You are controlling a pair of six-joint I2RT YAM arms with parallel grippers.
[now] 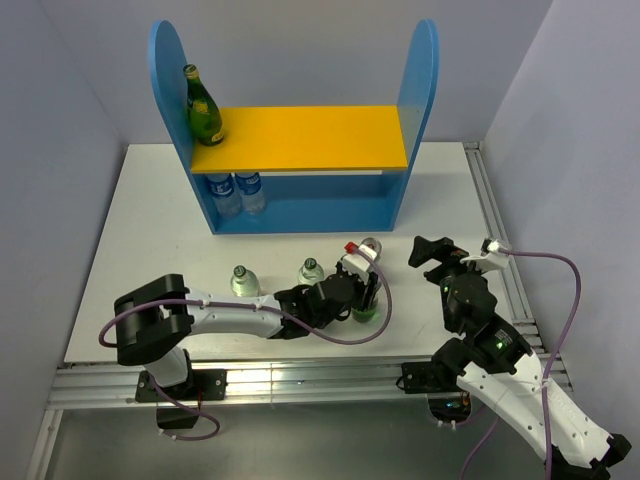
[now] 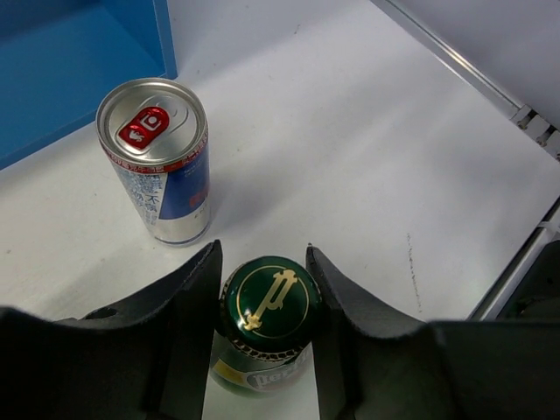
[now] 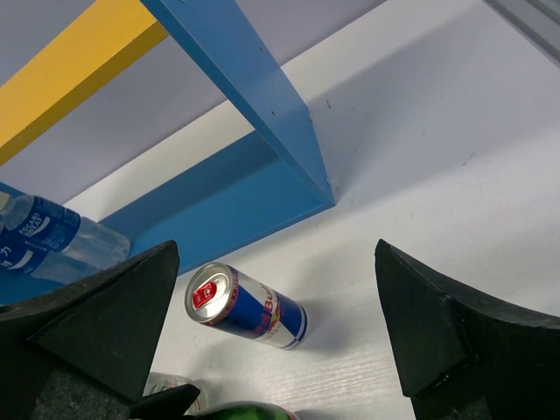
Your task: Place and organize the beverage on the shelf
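The shelf (image 1: 420,100) stands at the back with one dark green bottle (image 1: 204,108) on its yellow top board. My left gripper (image 1: 367,290) is shut on the cap of the second dark green bottle (image 2: 269,302), which stands upright on the table (image 1: 365,312). A blue-silver can (image 2: 159,162) stands just beyond it and also shows in the top view (image 1: 371,246) and the right wrist view (image 3: 247,306). Two clear green-capped bottles (image 1: 243,282) (image 1: 311,270) stand left of the gripper. My right gripper (image 1: 438,255) is open and empty, to the right of the can.
Two blue-labelled water bottles (image 1: 234,192) stand on the shelf's lower tier at the left, also in the right wrist view (image 3: 52,236). The shelf's right side panel (image 3: 262,96) is near the can. A metal rail (image 1: 495,230) runs along the table's right edge.
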